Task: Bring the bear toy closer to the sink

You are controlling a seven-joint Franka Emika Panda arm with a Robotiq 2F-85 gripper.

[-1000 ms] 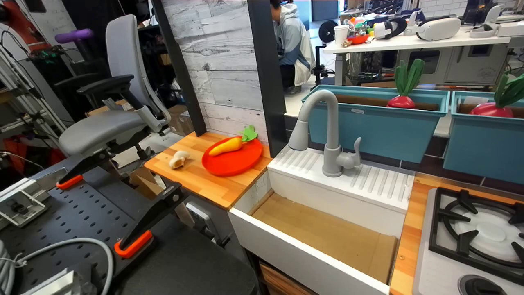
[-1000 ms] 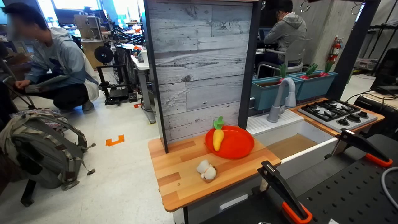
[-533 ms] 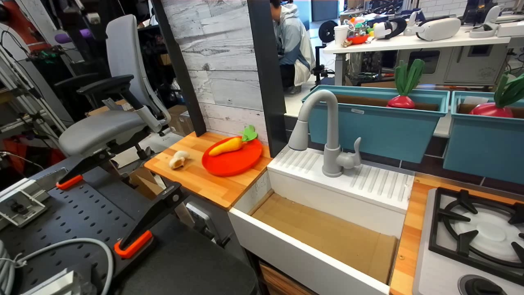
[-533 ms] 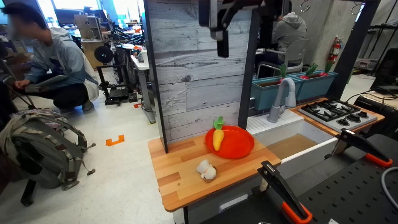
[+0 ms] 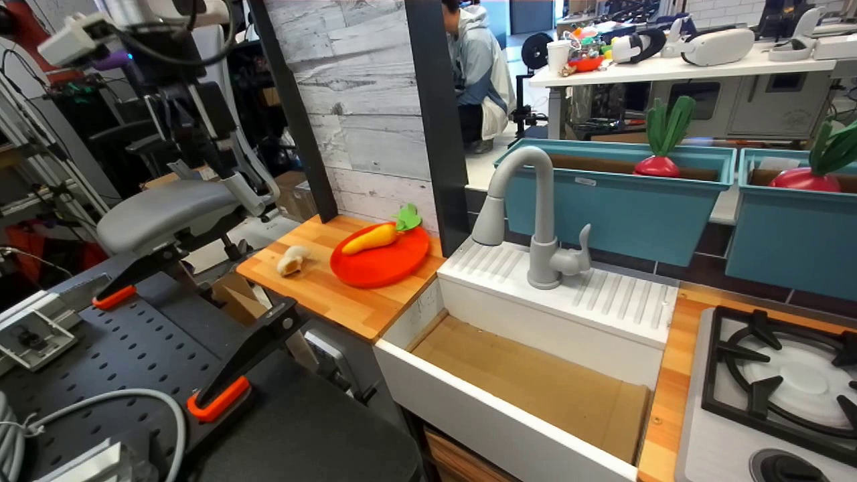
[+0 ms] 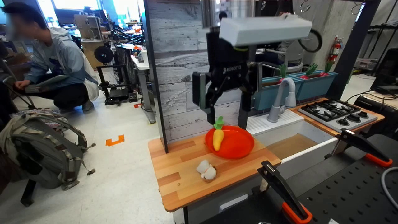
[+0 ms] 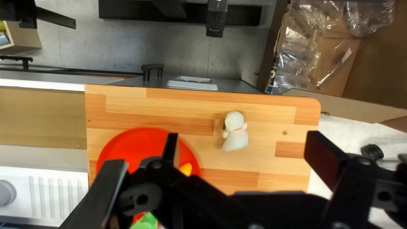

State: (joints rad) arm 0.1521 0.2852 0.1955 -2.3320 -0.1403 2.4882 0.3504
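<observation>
A: Biggest first. What have you got?

B: The sink [image 5: 485, 428]. In an exterior view its white walls and tan-brown floor take up the lower middle of the frame.

A: Next?

B: The wooden counter [image 6: 188, 169], butted up against the sink. It sits at lower centre in an exterior view, with the sink to its right.

A: And the gripper [image 6: 229, 112]?

B: Raised above the counter, near the middle of that same frame, fingers pointing down and spread wide. In an exterior view where it shows at upper left, it is dark against a busy background, and I can't make the fingers out well there.

A: What's on the counter?

B: A red-orange plate [image 6: 238, 144], towards the sink end. On it lies a toy carrot [image 6: 218, 139], yellow with a green top, at the plate's left side in the frame.

A: That leaves the bear toy [image 7: 235, 132].

B: Pale, with an orange band at the neck. It lies directly on the counter, just right of centre in the wrist view, between the fingers as seen from there. The plate is to its left, near but apart; the sink is at the left edge, well apart from it.
</observation>
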